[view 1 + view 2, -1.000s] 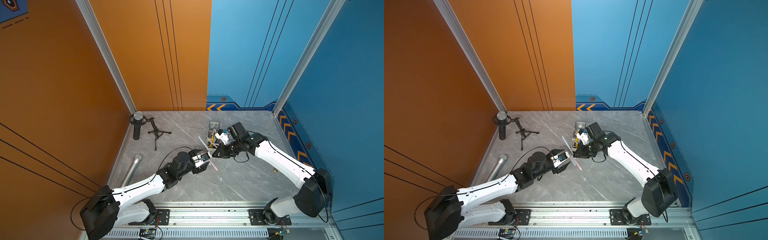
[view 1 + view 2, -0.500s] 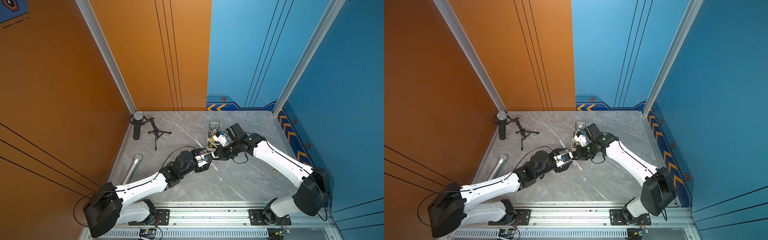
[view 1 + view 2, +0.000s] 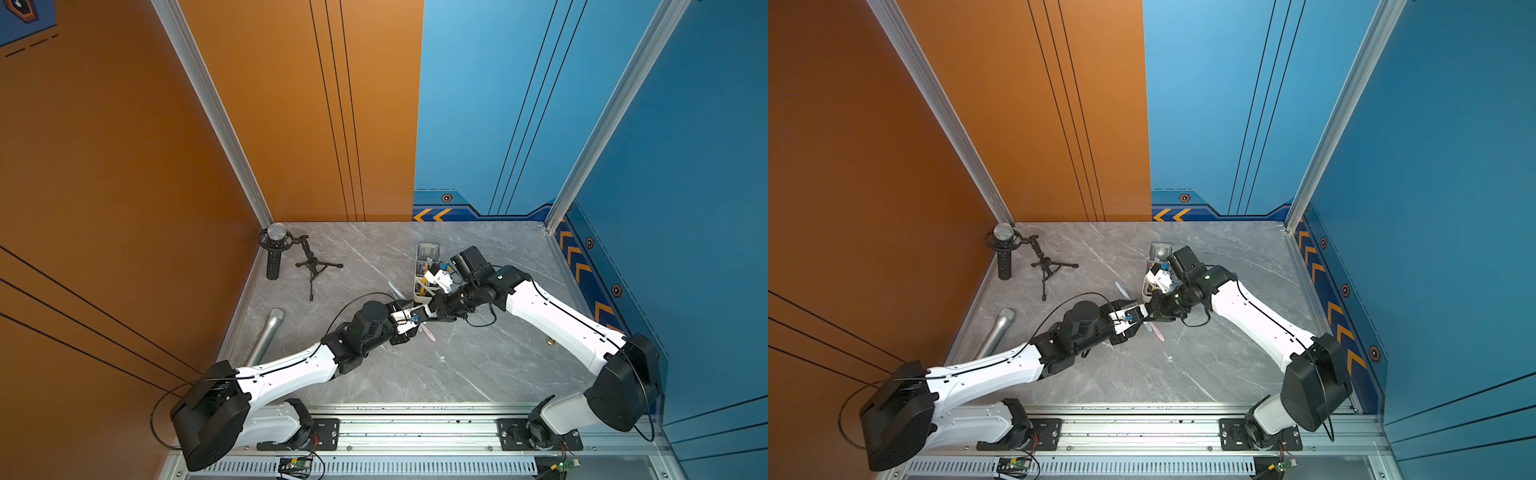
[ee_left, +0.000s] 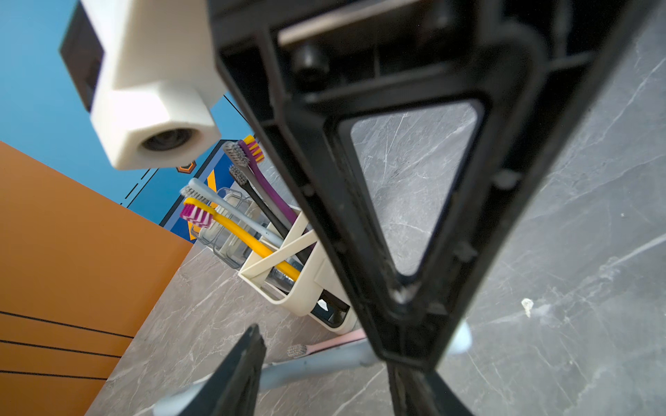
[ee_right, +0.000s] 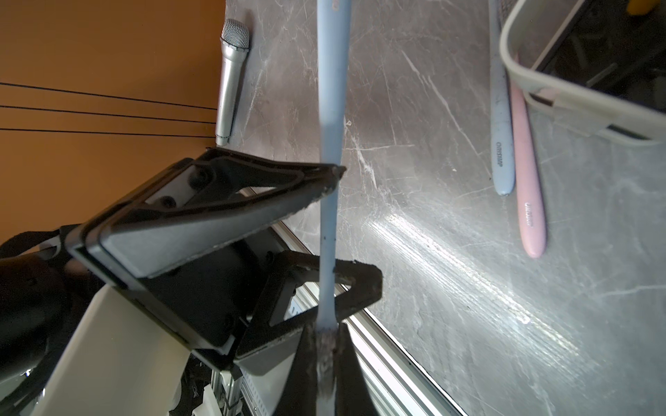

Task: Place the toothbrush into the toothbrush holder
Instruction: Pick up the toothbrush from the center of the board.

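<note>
Since a second ago the left gripper [image 3: 409, 321] and right gripper [image 3: 425, 312] have drawn together and now meet just below centre in both top views. The toothbrush holder [image 4: 306, 284] stands centre-left in the left wrist view, just beside the right gripper. The toothbrush [image 5: 329, 108], pale blue, has its bristle end pinched in the right gripper at the bottom edge of the right wrist view. Its handle runs upward between the left gripper's half-open, narrowing jaws, apparently for a re-grip before insertion.

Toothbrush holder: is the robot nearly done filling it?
Done: several toothbrushes stand in the toothbrush holder. In hand: the right gripper pinches a light-blue toothbrush by its bristles; the left gripper is open beside it. Left: drop it in; a grey-blue toothbrush and a pink toothbrush lie outside.
</note>
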